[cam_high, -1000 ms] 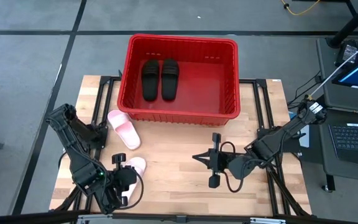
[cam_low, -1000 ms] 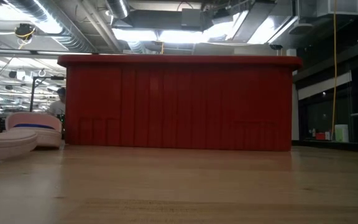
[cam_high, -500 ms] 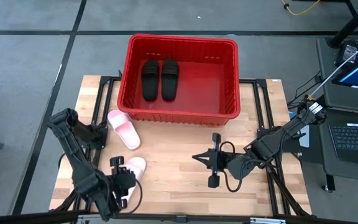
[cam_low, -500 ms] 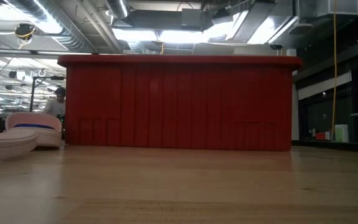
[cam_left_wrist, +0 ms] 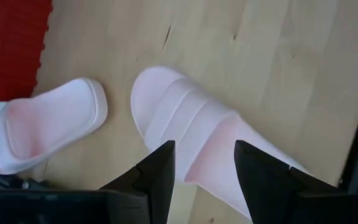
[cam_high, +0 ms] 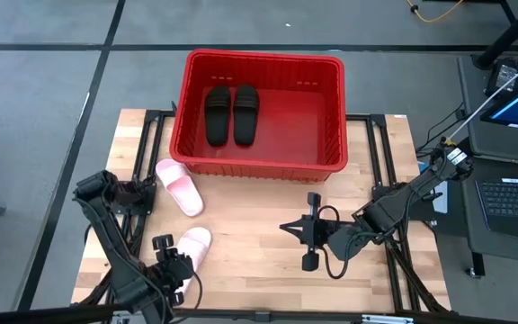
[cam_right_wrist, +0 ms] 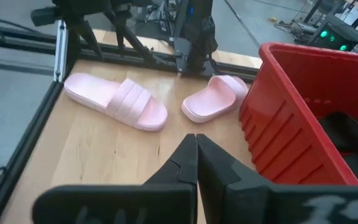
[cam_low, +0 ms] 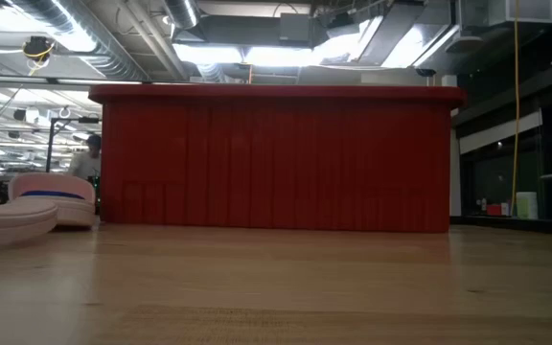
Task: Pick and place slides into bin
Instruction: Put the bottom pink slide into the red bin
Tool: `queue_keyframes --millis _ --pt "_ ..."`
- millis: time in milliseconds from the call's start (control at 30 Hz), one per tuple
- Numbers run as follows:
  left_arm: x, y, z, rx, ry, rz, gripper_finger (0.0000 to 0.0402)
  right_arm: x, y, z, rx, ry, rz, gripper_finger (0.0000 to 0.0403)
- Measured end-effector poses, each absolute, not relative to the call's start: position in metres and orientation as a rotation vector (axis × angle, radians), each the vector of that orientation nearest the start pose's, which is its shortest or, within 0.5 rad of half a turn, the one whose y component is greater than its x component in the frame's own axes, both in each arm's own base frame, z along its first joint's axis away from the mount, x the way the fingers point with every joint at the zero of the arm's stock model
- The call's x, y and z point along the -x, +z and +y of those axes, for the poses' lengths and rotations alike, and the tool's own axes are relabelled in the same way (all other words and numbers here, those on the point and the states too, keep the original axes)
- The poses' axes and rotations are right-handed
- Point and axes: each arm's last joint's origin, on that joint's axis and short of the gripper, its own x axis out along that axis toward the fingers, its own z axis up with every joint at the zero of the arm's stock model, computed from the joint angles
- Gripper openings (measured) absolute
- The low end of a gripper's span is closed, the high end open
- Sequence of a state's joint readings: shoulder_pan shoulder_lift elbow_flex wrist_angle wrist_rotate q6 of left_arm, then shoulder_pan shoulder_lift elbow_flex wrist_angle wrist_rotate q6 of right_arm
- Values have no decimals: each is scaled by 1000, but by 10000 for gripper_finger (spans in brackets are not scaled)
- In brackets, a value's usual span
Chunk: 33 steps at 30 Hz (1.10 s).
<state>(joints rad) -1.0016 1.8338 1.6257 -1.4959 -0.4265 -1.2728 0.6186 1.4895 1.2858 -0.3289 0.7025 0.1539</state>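
Note:
Two black slides (cam_high: pixel 218 114) (cam_high: pixel 245 113) lie flat, side by side, in the red bin (cam_high: pixel 263 57) at the table's far side. One pink slide (cam_high: pixel 179 186) lies on its sole on the wood by the bin's near left corner. The other pink slide (cam_high: pixel 193 241) (cam_left_wrist: pixel 191 124) lies flat near the front left. My left gripper (cam_high: pixel 167 263) (cam_left_wrist: pixel 204 163) hovers open over it, pointing steeply down, one finger above each long side. My right gripper (cam_high: pixel 283 227) (cam_right_wrist: pixel 196 149) hangs shut above mid-table, with nothing in it.
The bin's ribbed wall (cam_low: pixel 276 163) fills the low view, with both pink slides (cam_low: pixel 51 196) at its left. Bare wood (cam_high: pixel 250 202) lies between the bin and the grippers. A laptop (cam_high: pixel 511 193) sits beyond the right edge. A person (cam_low: pixel 89 158) shows far behind.
My left gripper has moved down and toward the table's near edge, tipping more steeply downward over the nearer pink slide. Both pink slides lie where they were.

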Motion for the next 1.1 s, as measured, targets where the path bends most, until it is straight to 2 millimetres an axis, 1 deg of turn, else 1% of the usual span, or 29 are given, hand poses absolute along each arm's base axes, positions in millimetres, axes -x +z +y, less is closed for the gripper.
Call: queue_keyframes --millis 167,400,533,633,733,967,1100 --pt "-188 268 -273 -53 407 1245 159 -278 330 175 177 -114 415 5" --pt "-188 267 -274 -49 402 1263 159 -278 330 175 178 -113 416 5" --pt "-186 266 -274 -74 363 1342 159 -278 330 175 182 -113 418 5" --pt "-183 266 -274 -56 382 1342 159 -278 330 175 179 -113 418 5" --pt "-176 266 -278 12 439 1317 159 -277 330 177 163 -112 416 5" --pt "-149 267 -293 115 496 1256 159 -271 330 185 160 -83 413 5" --pt "-144 266 -291 89 535 1186 159 -268 330 190 127 -74 411 5"
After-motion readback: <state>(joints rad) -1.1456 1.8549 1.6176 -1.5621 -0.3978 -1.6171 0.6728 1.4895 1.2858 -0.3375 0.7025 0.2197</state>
